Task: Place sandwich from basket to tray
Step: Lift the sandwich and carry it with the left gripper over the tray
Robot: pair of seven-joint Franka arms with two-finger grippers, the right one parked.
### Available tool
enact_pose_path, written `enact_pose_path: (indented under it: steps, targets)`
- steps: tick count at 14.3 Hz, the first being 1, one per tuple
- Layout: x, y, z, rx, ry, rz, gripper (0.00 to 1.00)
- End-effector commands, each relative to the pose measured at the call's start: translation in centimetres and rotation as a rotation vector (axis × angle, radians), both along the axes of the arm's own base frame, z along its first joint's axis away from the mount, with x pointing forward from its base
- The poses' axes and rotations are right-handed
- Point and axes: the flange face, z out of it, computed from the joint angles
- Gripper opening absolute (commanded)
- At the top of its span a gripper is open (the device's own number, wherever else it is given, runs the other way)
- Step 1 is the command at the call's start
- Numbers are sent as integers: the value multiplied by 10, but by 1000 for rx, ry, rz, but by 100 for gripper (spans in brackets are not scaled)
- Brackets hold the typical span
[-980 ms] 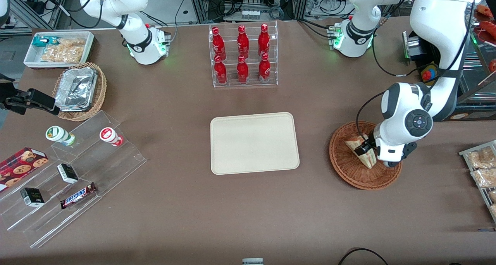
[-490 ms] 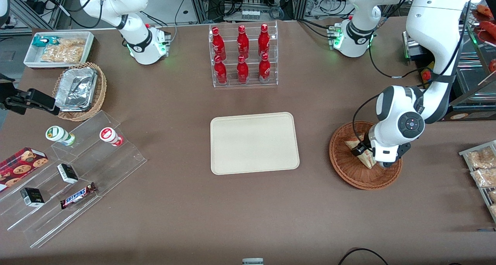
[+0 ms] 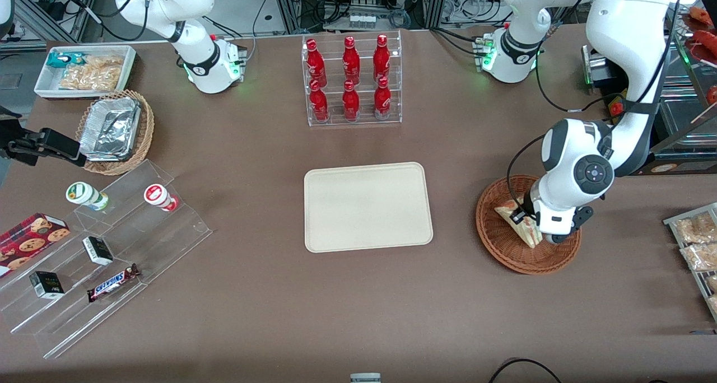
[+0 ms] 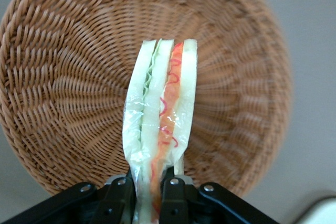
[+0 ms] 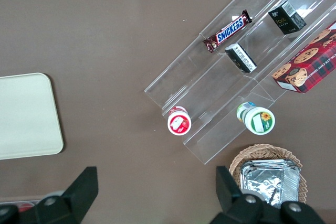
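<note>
Gripper: you have its fingers pinched on the sandwich, above the basket.
Sandwich: it stands on edge between the pads, wrapped in clear film, over the basket's middle; whether it touches the weave, you cannot tell.
Tray: at the basket's 9 o'clock in the front view, well apart, bare brown table between them.
Writing: you can read "SNICKERS" on the bar on the clear stepped stand, toward the end away from the parked arm.
Bottles: red, racked at the tray's 12 o'clock.
</note>
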Motion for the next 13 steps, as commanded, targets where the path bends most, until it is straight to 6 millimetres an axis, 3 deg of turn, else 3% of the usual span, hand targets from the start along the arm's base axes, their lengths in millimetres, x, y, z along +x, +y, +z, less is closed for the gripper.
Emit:
enact_pose_path:
  steps: [1, 3, 6, 11, 13]
  targets:
    - [-3, -29, 52, -1, -55, -92, 7]
    - [-13, -87, 69, -34, -81, -189, 7]
    - [-44, -169, 68, -78, -76, -344, 8]
    - [-79, -282, 52, -158, -48, -530, 8]
    - [-78, -308, 39, -135, -51, -561, 8]
